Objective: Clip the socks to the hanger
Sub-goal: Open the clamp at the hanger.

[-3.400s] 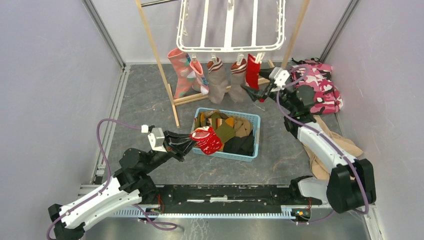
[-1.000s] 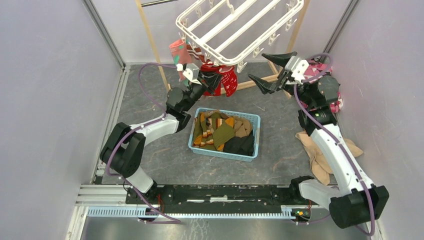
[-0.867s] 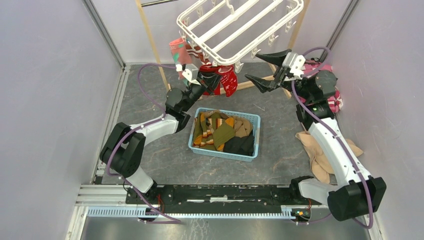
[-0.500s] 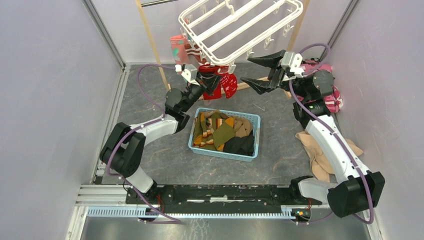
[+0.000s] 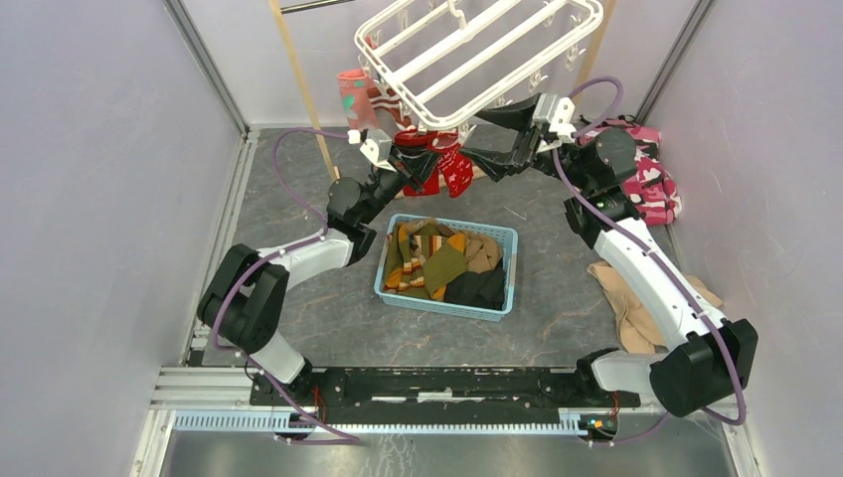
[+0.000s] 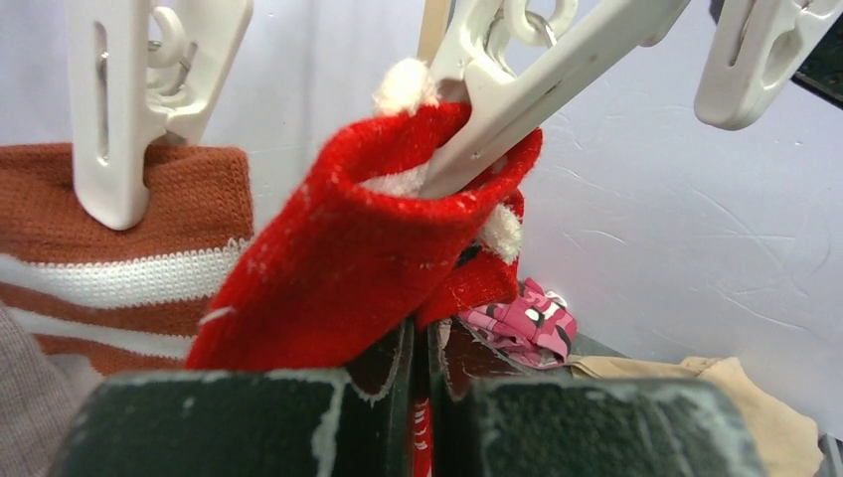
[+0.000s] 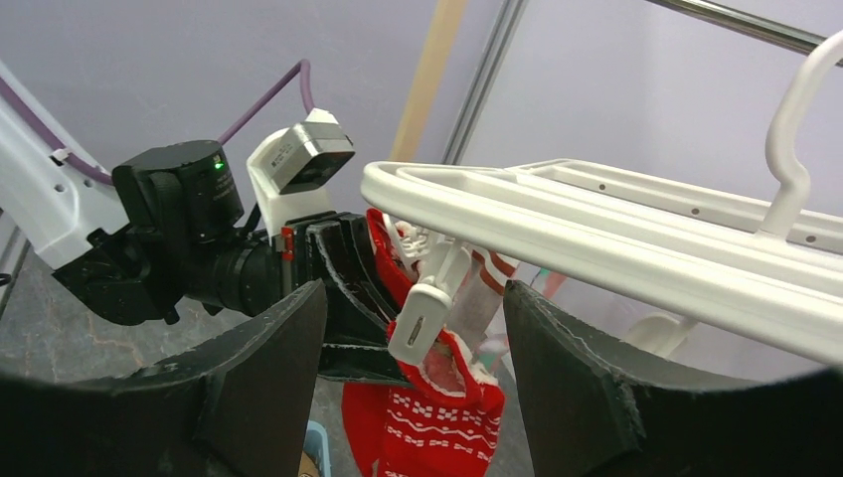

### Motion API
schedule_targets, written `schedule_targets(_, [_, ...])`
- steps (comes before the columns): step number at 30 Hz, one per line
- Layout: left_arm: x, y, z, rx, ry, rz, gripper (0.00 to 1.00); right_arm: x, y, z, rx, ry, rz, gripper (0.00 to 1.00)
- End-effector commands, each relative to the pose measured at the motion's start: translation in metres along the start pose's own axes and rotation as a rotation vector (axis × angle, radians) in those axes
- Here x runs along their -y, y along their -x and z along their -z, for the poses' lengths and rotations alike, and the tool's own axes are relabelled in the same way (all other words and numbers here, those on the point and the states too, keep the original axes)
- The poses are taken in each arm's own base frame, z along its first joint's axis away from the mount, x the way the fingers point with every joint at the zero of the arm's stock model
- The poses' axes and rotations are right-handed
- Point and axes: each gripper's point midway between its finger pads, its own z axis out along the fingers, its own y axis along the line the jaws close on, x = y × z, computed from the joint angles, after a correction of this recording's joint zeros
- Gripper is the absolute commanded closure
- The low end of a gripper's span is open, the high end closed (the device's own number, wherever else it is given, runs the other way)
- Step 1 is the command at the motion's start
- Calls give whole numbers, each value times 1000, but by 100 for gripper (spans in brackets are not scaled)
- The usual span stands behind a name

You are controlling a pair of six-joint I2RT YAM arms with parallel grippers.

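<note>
While near the hanger point(image 5: 517, 73), wooden stand point(image 5: 301, 89), basket point(image 5: 440, 302).

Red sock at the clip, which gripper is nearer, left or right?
Left. The left gripper is shut on the red sock, holding its cuff at a clip. The right gripper is open, fingers either side of that clip, not touching the sock.

Lilac walls point(image 5: 89, 149), grey marbled floor point(image 5: 288, 199).

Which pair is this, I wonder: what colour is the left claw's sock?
The sock is red with a white knitted pattern; clearest in the right wrist view.
</note>
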Motion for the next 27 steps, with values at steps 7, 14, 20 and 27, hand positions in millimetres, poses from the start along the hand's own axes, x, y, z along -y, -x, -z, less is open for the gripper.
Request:
schedule_targets(7, [11,34,-1,81,-41,-11,98,11,15,-13,52,-4,25,28])
schedule_targets(14, [12,36,-2,84,-45,-12,98,7,20,-19,84,32,7,28])
schedule_targets(20, [12,36,-3,84,-48,-9,98,2,21,-23,109,63,-15,29])
schedule_targets(27, [12,35,-3,83,-48,-6,98,-3,23,-26,124,87,-26,30])
